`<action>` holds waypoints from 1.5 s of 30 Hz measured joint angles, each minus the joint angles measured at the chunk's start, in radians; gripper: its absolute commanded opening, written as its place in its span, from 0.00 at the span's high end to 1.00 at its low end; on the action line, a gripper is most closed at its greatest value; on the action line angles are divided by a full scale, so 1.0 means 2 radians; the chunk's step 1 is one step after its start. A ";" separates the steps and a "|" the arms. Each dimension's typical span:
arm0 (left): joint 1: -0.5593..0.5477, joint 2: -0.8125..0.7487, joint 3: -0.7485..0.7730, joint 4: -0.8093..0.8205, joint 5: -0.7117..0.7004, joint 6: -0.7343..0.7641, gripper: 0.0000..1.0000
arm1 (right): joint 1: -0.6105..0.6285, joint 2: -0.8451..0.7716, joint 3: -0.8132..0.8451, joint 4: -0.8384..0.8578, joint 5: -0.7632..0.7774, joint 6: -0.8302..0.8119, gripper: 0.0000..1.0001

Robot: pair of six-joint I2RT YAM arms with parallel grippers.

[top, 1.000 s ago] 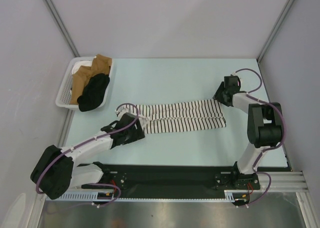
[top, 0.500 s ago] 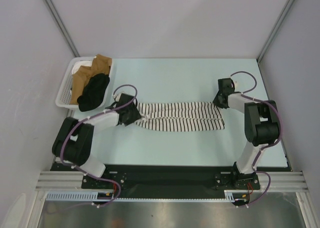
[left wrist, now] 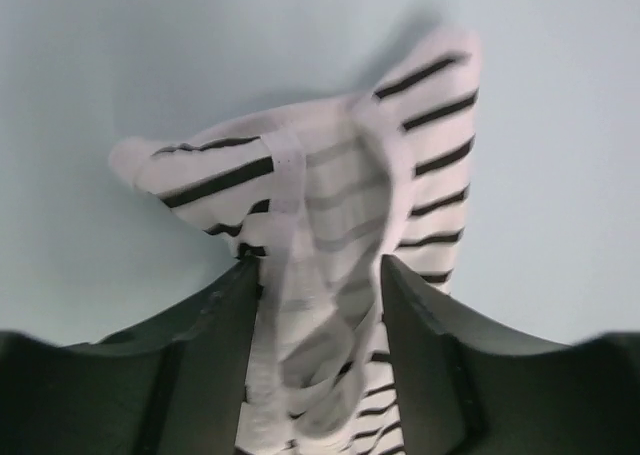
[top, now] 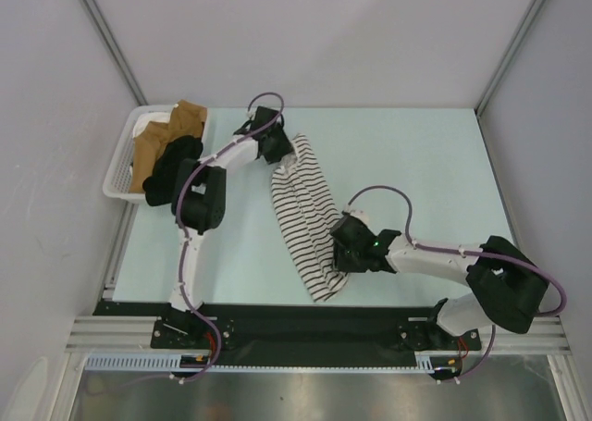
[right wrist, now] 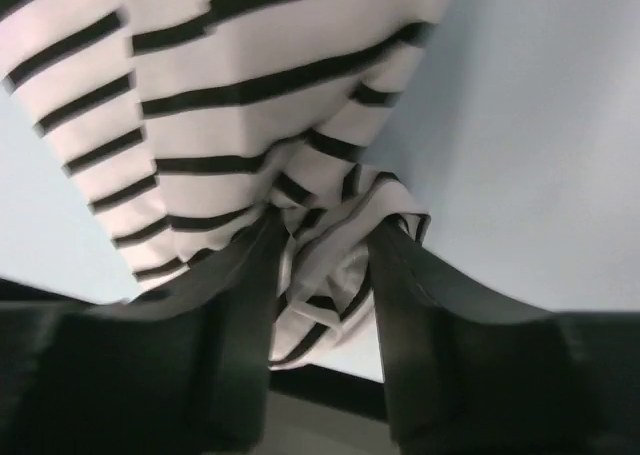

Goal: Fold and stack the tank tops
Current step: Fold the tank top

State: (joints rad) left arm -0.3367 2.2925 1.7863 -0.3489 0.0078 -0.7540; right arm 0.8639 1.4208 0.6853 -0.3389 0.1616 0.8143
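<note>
At the table's 6 o'clock the right gripper [top: 344, 252] pinches only a bunched hem of the striped tank top [top: 301, 208], and I judge this thin bite could slip if the cloth is drawn tauter. That arm lies low, reaching toward 9 o'clock, while the left arm stretches out to 11 o'clock, the left gripper [left wrist: 315, 275] half-closed on the wadded strap end. The black tank top [top: 171, 171] hangs over the basket [top: 118, 162] at 10 o'clock.

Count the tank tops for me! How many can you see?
2. The striped tank top stretches across the middle of the table. The black tank top sits in the white basket at the far left, beside brown cloth that may hide more.
</note>
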 measured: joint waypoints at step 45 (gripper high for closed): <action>-0.019 -0.217 -0.369 0.149 0.070 0.010 0.61 | -0.292 0.405 0.432 0.120 -0.333 -0.132 0.51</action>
State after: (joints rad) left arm -0.3740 1.8580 1.0477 -0.0517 0.1474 -0.7349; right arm 0.2790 2.2307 1.5486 -0.0990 -0.5037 0.5507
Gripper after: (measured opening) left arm 0.456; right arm 0.540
